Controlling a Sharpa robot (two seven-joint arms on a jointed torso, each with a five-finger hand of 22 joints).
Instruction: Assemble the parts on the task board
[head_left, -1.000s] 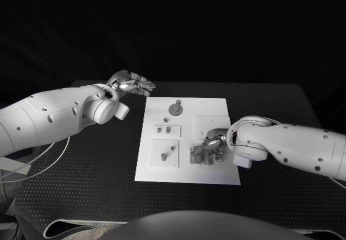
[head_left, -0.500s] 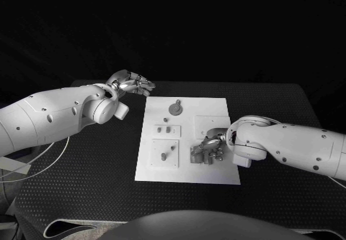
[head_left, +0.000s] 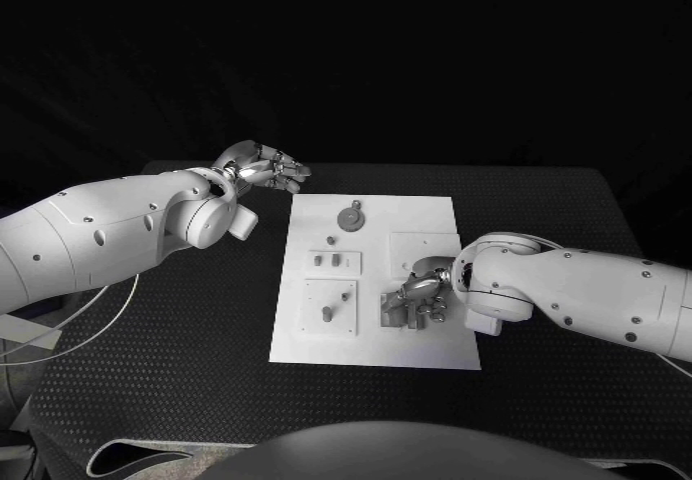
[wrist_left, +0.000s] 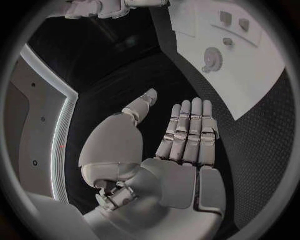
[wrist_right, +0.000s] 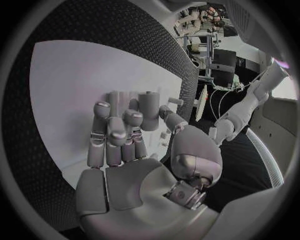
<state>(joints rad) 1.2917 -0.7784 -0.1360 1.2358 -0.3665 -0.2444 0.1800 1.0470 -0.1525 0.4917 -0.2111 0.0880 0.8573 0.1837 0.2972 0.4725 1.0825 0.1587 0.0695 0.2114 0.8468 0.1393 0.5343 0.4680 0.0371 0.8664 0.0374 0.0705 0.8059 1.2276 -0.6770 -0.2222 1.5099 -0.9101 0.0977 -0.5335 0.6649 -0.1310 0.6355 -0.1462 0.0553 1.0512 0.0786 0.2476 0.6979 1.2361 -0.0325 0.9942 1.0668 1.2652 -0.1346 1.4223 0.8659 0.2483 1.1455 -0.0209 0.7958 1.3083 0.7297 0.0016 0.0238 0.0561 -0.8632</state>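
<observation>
The white task board (head_left: 433, 222) lies in the middle of the black table. My right hand (head_left: 421, 293) is low over the board's near right part, on a cluster of grey parts (head_left: 395, 312). In the right wrist view its fingers (wrist_right: 115, 130) are curled, and a grey cylindrical part (wrist_right: 149, 107) stands between them and the thumb, seemingly pinched. My left hand (head_left: 264, 166) hovers off the board's far left corner. In the left wrist view that hand (wrist_left: 187, 135) is flat, its fingers straight, and it holds nothing.
A round grey part (head_left: 352, 214) lies at the board's far end, also seen as the round part (wrist_left: 211, 59). Two small parts (head_left: 336, 261) sit mid-left, and a raised plate with pegs (head_left: 330, 305) lies near left. Black table (head_left: 173, 330) surrounds the board.
My right arm has edged very slightly toward the board's middle. The left arm and the parts have not moved.
</observation>
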